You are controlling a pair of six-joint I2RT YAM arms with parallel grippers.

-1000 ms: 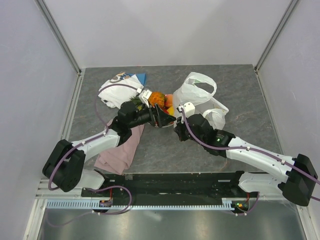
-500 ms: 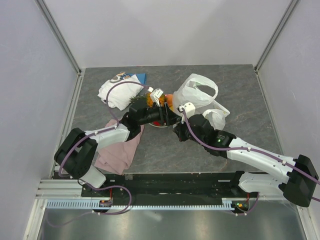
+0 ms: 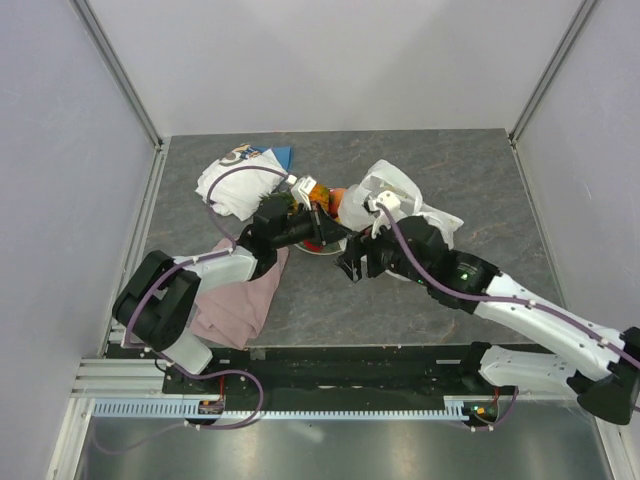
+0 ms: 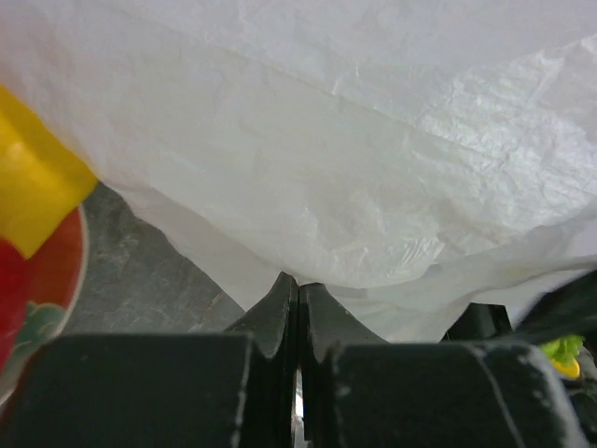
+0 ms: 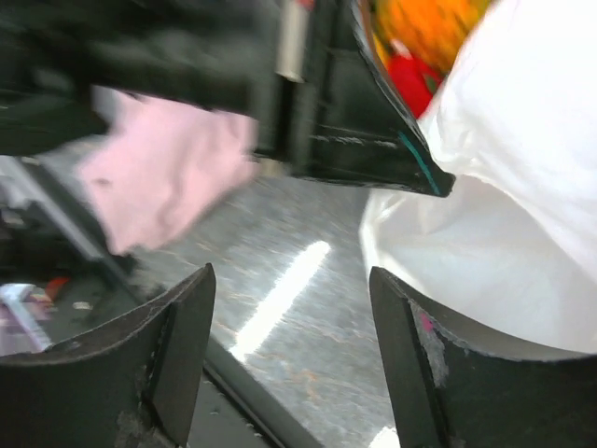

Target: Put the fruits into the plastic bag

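Note:
The plastic bag (image 3: 405,195) lies crumpled right of centre and fills the upper part of the left wrist view (image 4: 354,140). My left gripper (image 3: 338,227) (image 4: 297,283) is shut, its tips pinching the bag's lower edge. Behind it the fruits sit on the red plate (image 3: 322,248): an orange pineapple (image 3: 314,192) and a peach-orange round fruit (image 3: 340,200). A yellow fruit (image 4: 28,191) shows at the left of the left wrist view. My right gripper (image 3: 352,267) (image 5: 294,350) stands open over bare table just in front of the bag (image 5: 504,243), with nothing between its fingers.
A white folded cloth (image 3: 235,185) lies at the back left with a blue item (image 3: 282,156) behind it. A pink cloth (image 3: 240,300) (image 5: 168,177) lies under the left forearm. The two grippers are very close together near the plate.
My left gripper moved only a little to the right at the bag's edge and shut on it. My right gripper opened, let the bag go and drew back a little.

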